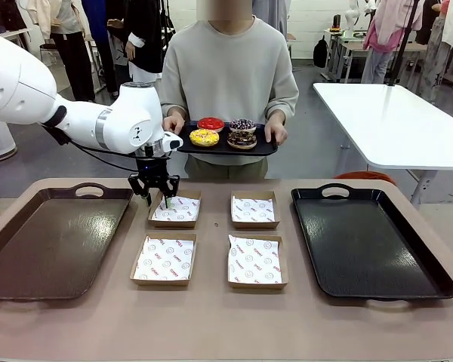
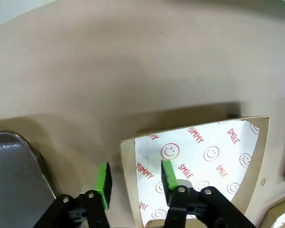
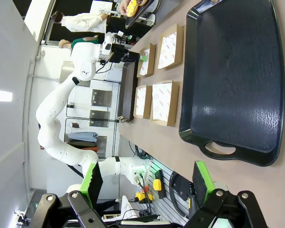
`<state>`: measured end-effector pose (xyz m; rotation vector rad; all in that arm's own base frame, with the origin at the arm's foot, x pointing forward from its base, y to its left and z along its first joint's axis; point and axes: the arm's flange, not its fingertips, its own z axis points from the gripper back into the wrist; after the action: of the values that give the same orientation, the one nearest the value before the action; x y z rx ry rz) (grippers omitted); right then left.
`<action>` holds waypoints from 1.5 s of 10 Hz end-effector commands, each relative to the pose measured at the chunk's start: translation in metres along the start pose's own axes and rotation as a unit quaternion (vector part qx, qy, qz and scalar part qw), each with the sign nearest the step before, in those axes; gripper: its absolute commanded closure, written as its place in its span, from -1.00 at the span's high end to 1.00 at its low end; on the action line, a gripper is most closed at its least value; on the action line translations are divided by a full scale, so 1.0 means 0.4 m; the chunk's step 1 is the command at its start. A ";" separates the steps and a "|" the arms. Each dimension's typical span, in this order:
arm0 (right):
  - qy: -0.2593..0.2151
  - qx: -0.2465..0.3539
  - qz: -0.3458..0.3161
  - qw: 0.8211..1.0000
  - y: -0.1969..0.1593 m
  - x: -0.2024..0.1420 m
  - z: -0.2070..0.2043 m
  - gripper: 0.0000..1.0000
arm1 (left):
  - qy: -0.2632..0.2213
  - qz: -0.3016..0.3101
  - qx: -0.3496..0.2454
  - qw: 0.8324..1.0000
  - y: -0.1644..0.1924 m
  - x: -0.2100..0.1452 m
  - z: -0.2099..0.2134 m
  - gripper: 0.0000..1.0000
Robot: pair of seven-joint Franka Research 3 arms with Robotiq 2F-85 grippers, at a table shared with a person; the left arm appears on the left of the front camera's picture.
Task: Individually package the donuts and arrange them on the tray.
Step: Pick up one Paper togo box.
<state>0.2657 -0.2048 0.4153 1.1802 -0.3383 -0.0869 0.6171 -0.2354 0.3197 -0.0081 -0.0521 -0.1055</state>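
A person at the far side holds a small black tray [image 1: 264, 149] carrying the four donuts: red [image 1: 211, 124], yellow [image 1: 204, 137], purple with sprinkles [image 1: 242, 124] and chocolate [image 1: 241, 139]. My left gripper [image 1: 160, 197] hangs low over the far-left cardboard box [image 1: 175, 210]. In the left wrist view it [image 2: 136, 178] is open, its green pads [image 2: 103, 179] standing either side of that box's side wall [image 2: 127, 161]. The right gripper [image 3: 147, 178] is open and holds nothing, off the end of the black tray [image 3: 232, 71].
Four paper-lined boxes sit mid-table, the others at far right [image 1: 254, 210], near left [image 1: 164, 260] and near right [image 1: 257, 261]. A brown tray [image 1: 53, 237] lies on the left and a black tray [image 1: 366, 237] on the right. A white table [image 1: 400, 121] stands behind.
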 end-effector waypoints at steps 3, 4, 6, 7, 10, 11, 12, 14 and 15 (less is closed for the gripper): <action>-0.002 0.007 0.002 1.000 -0.001 0.000 0.000 1.00 | -0.008 0.024 0.014 1.000 -0.009 0.013 0.007 -0.93; -0.002 0.007 0.002 1.000 -0.001 0.000 0.000 1.00 | -0.007 0.026 0.014 1.000 -0.010 0.015 0.008 -1.00; -0.002 0.007 0.002 1.000 -0.001 0.000 0.000 1.00 | 0.000 0.031 0.015 0.999 -0.010 0.015 0.009 -1.00; -0.002 0.007 0.002 1.000 -0.001 0.000 0.000 1.00 | 0.003 0.034 0.015 0.999 -0.010 0.014 0.011 -1.00; -0.002 0.007 0.002 1.000 -0.001 0.000 0.000 1.00 | 0.019 0.037 0.003 0.999 -0.017 -0.003 0.070 -1.00; -0.002 0.007 0.002 1.000 -0.001 0.000 0.000 1.00 | 0.029 0.014 -0.002 0.999 -0.026 -0.017 0.119 -1.00; -0.002 0.007 0.002 1.000 -0.001 0.000 0.000 1.00 | 0.025 0.010 -0.005 1.000 -0.030 -0.031 0.181 -1.00; -0.002 0.007 0.002 1.000 -0.001 0.000 0.000 1.00 | 0.020 0.002 -0.015 1.000 -0.036 -0.053 0.290 -1.00; -0.002 0.007 0.002 1.000 -0.001 0.000 0.000 1.00 | 0.011 0.001 -0.018 1.000 -0.041 -0.062 0.344 -1.00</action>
<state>0.2657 -0.2049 0.4153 1.1788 -0.3378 -0.0877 0.5839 -0.2520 0.4454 -0.0220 -0.0293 -0.0897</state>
